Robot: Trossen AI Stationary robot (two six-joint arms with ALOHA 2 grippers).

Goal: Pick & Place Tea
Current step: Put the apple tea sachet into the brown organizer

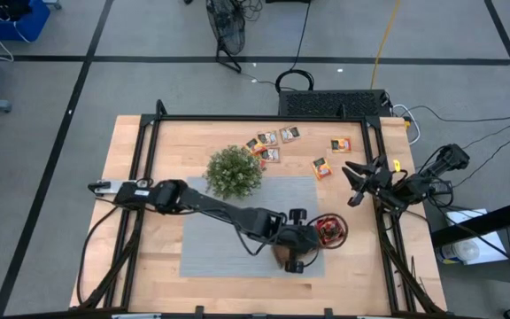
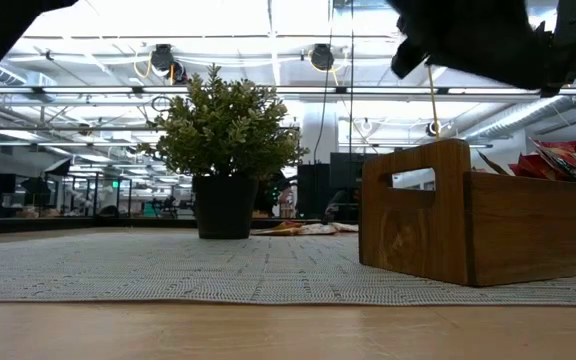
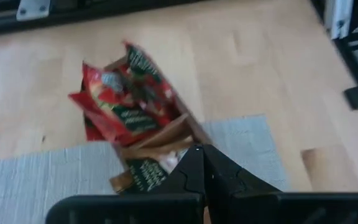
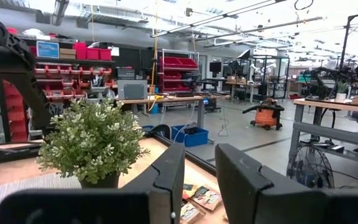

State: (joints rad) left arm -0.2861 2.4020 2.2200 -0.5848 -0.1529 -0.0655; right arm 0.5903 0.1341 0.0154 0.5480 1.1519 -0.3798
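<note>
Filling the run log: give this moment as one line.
left gripper: shut over wooden tray | right gripper: waiting at table edge | loose tea sachets: behind plant

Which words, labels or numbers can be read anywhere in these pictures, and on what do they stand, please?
None can be read.
Red sachets in the tray: print on them, too blurred to read.
Loose sachets on the table: too small to read.
Blue sign on the shelves behind: lettering too small to read.
</note>
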